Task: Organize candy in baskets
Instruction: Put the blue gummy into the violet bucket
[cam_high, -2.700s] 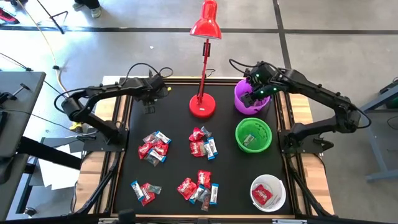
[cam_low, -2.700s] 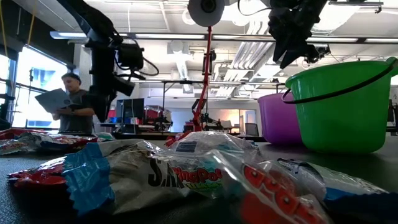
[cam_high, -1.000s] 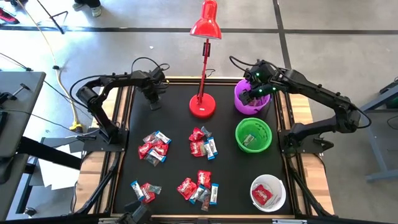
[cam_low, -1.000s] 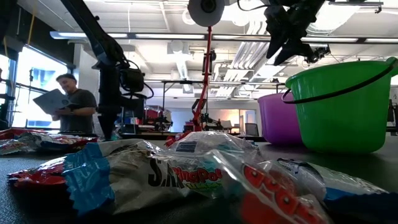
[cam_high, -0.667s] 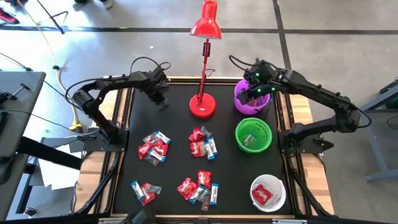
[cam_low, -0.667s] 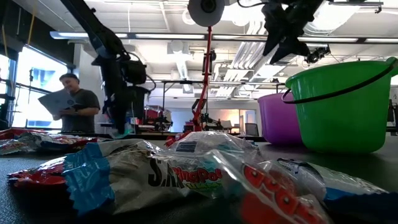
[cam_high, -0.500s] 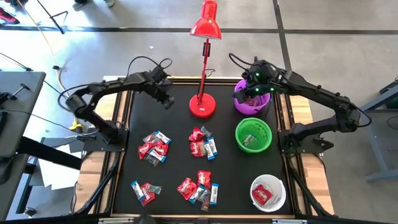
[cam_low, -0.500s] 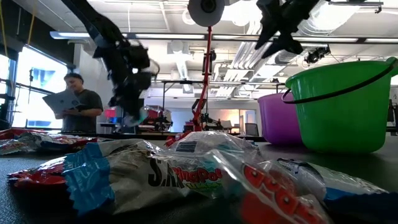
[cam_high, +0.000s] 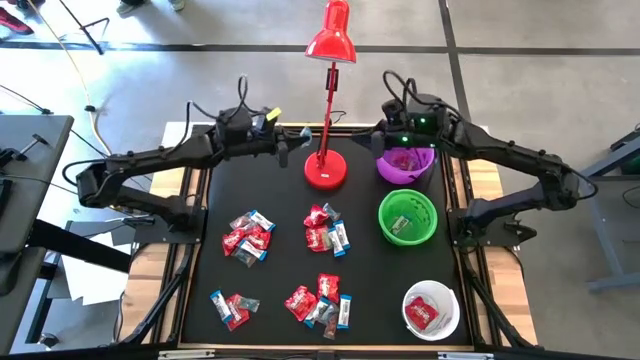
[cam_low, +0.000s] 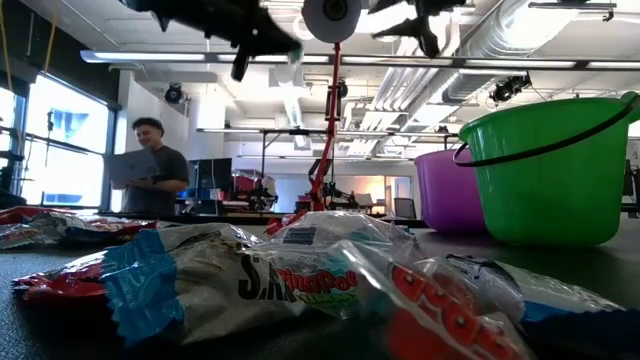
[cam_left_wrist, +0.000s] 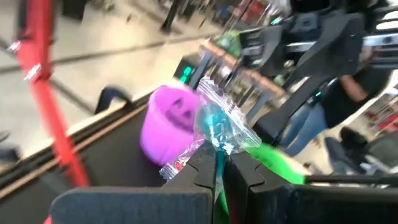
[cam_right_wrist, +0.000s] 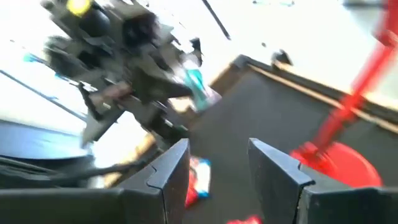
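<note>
Black tabletop (cam_high: 280, 250) carries 4 loose piles of candy (cam_high: 248, 236), a red desk lamp (cam_high: 327, 168) at the far edge, and 3 baskets along the right side. Behind it, in the low view, a person (cam_low: 150, 170) stands in the room and holds a flat thing.

Left pincer (cam_high: 283, 150) is raised above the far part of the tabletop, just to the left of the lamp's base. It is clenched on a blue-and-clear wrapped sweet (cam_left_wrist: 219, 127), which sticks out past its fingertips (cam_left_wrist: 205, 171). Ahead of this pincer, beyond the lamp's pole, stands the purple basket (cam_high: 404, 165); the green basket (cam_high: 408, 217) is ahead and lower on the right side.

Right pincer (cam_high: 385, 128) hangs at the far left rim of the purple basket, turned toward the left arm. Its 2 fingers (cam_right_wrist: 171, 171) stand apart with nothing between them. Lamp's base is just to the left of this pincer and nearer to the front, and the left pincer with its sweet is farther to the left.

White basket (cam_high: 432, 309) with red sweets inside stands at the near right corner, well apart from both pincers. Purple basket holds some reddish sweets, and the green basket holds 1 pale piece.
</note>
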